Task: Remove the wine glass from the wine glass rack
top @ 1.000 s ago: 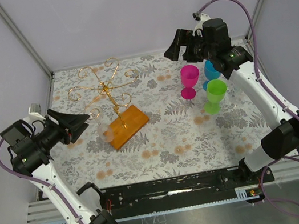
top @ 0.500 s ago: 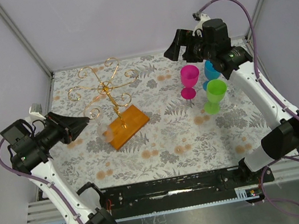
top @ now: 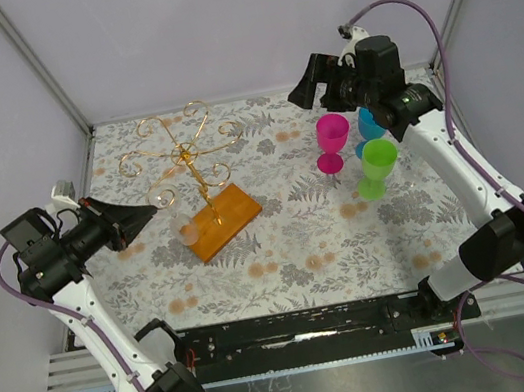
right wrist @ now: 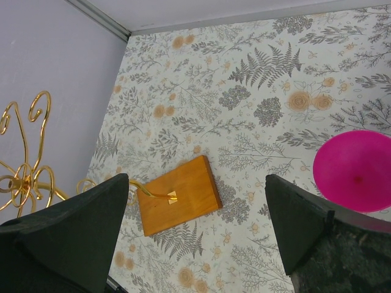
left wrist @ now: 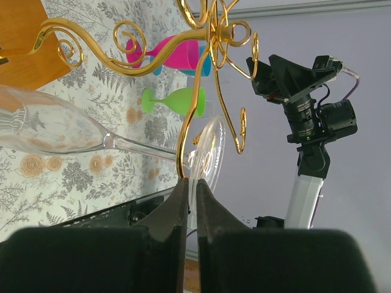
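The wine glass rack [top: 192,157] is a gold wire tree on an orange-brown wooden base [top: 225,219], left of the table's middle. A clear wine glass [top: 185,230] hangs from a near-left arm, bowl down by the base. My left gripper [top: 154,207] is shut on the glass's foot. In the left wrist view the pads [left wrist: 181,201] pinch the foot [left wrist: 209,149] right beside a gold arm [left wrist: 186,131]; stem and bowl [left wrist: 49,125] run off left. My right gripper [top: 308,81] is open and empty, high at the back right; its wrist view shows the base [right wrist: 177,195] far below.
A pink glass [top: 332,139], a blue glass [top: 369,122] and a green glass [top: 377,166] stand together at the right, under the right arm. The pink one shows in the right wrist view [right wrist: 357,168]. Purple walls close in the back and sides.
The left arm has shifted very slightly, its gripper now shut on the glass's foot at the rack. The right arm has not moved.
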{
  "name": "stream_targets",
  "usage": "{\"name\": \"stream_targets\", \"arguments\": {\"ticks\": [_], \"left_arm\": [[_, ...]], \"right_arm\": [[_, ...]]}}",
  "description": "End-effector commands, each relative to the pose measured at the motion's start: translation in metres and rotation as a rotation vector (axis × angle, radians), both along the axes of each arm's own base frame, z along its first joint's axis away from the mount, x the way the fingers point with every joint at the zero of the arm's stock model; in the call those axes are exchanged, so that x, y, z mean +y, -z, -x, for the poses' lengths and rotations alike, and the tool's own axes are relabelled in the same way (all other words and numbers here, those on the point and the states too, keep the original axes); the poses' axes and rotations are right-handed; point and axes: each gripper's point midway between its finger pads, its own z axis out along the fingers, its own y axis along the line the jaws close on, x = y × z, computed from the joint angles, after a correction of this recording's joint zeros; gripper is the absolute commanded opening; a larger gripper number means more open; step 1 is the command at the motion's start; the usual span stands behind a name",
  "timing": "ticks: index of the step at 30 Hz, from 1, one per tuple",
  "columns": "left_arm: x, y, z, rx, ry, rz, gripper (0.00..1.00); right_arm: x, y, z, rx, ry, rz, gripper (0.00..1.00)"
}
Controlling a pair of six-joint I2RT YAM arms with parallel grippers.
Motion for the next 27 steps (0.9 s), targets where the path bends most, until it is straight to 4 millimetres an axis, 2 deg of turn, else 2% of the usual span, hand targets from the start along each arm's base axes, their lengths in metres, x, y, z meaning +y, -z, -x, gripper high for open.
{"name": "stream_targets", "arguments": {"ticks": [1,8,18,27], "left_arm": [[-0.006,-0.016,0.005,-0.028,0.032,0.05,0.0],[-0.005,-0.026,0.003,-0.052,0.025,0.045,0.0],[-0.003,-0.027,0.001,-0.053,-0.005,0.024,0.0],[-0.006,-0.022,0.009,-0.031,-0.015,0.0,0.0]], "right_arm": [[-0.003,-0.033,0.009,-0.092,-0.003,-0.031,0.99],[-0.005,-0.031,0.011,-0.09,0.001,-0.021,0.99],[-0.007,-0.031,0.01,-0.092,0.004,-0.011,0.99],[-0.005,-0.031,0.008,-0.091,-0.005,-0.011,0.99]]}}
